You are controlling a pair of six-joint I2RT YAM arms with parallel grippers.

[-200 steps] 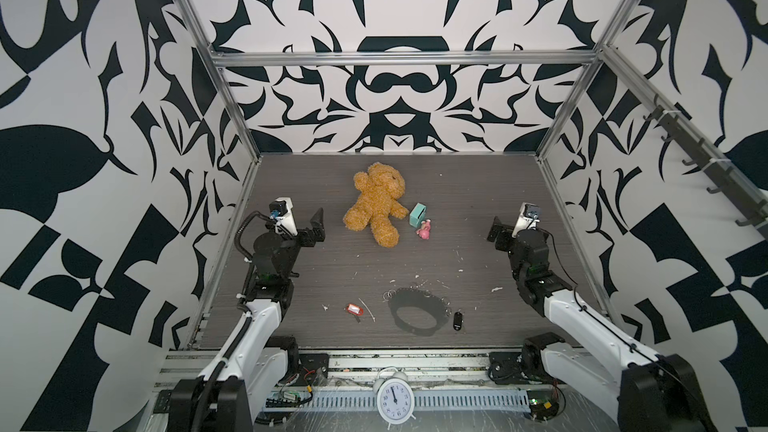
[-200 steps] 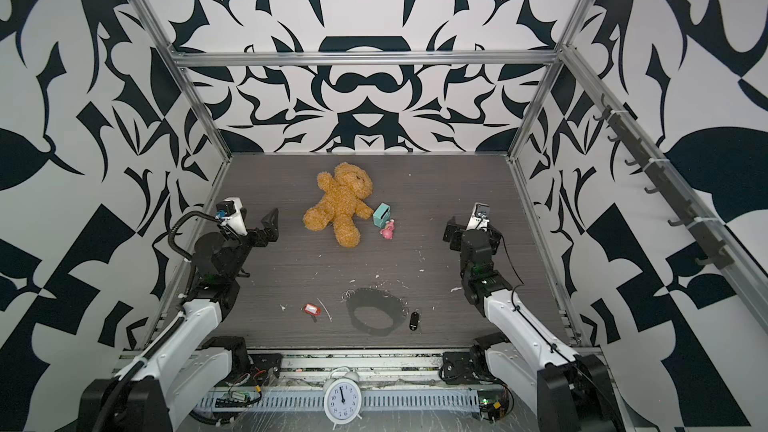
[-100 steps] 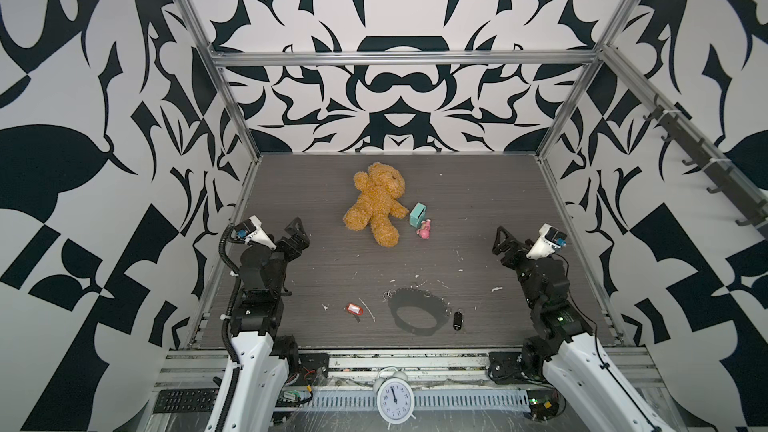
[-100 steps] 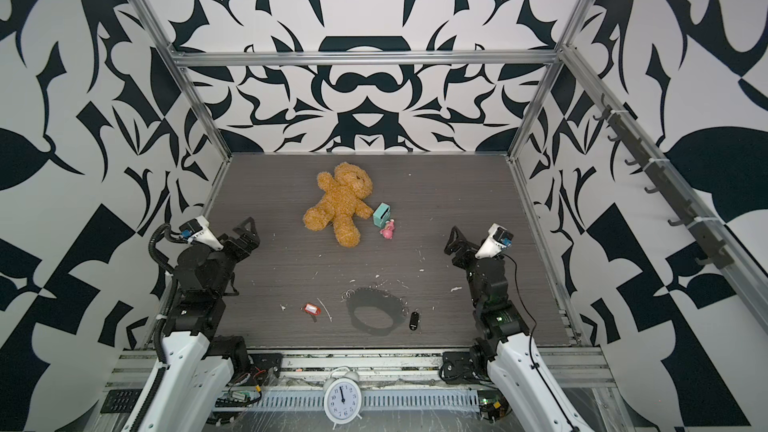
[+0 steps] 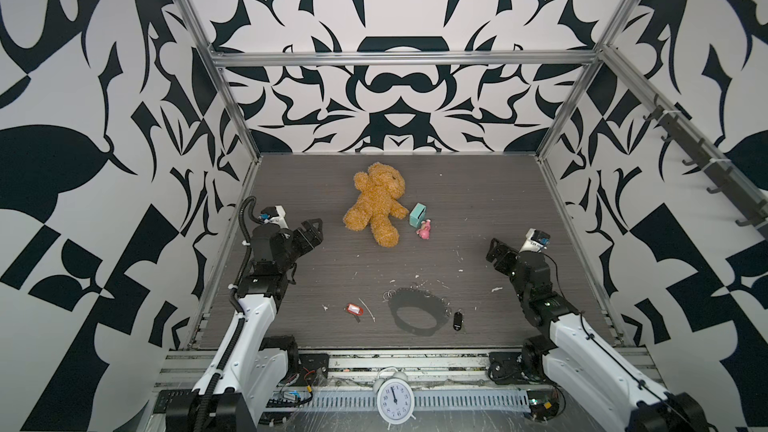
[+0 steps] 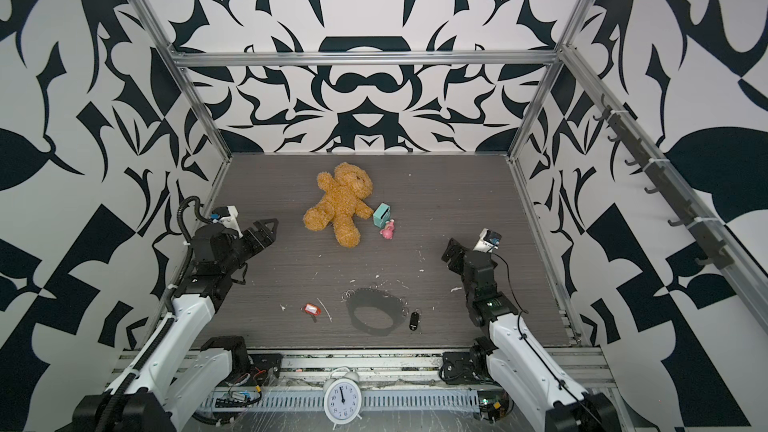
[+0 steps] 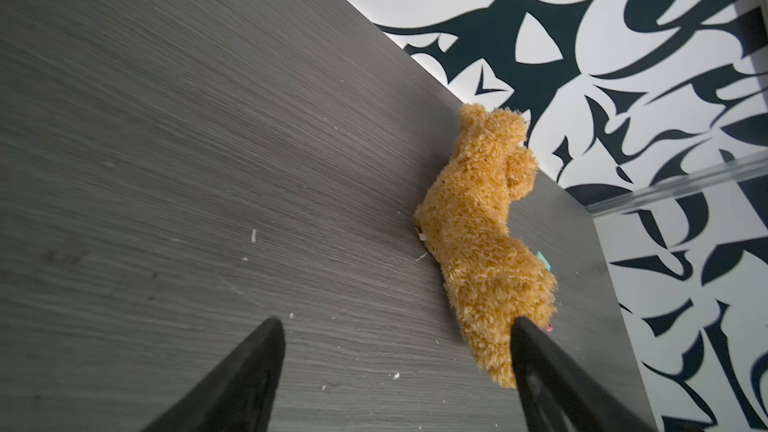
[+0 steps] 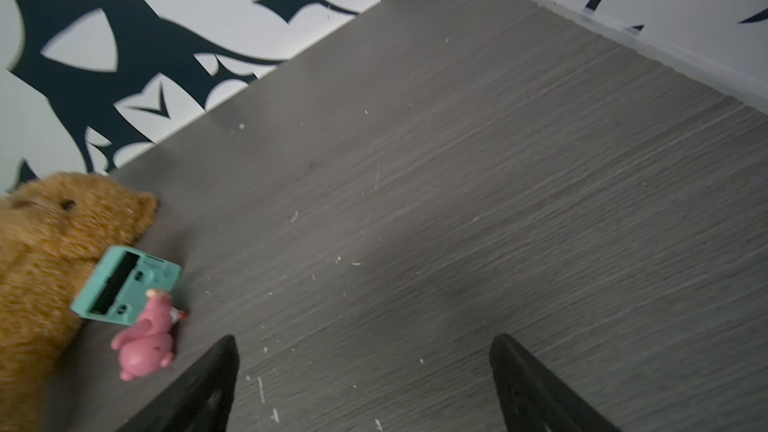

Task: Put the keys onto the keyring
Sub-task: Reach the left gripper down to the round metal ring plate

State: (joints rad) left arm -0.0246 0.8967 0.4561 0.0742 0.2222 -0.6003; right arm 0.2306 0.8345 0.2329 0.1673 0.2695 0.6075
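A dark grey wood-grain desk (image 5: 478, 201) sits inside black-and-white patterned walls. Near the middle of its front edge a black strap (image 5: 409, 295) lies curled in a loop, with the silver keyring (image 5: 389, 294) at its left end. The red tag key (image 5: 354, 308) lies apart to the left, and the black fob key (image 5: 457, 320) lies just beside the loop's right side. Toward the back middle a brown teddy bear (image 5: 378, 203) lies flat, with a teal box (image 5: 417, 214) and a pink figurine (image 5: 424, 229) just beside it. The left gripper (image 5: 316, 229) hovers near the left edge and the right gripper (image 5: 492, 250) near the right edge. Both have their jaws spread wide and hold nothing, well apart from the keys. Only white specks (image 5: 459, 271) dot the bare surface between them. The left wrist view shows the bear; the right wrist view shows the box, figurine and bear's head. The keys and strap appear only in both top views.
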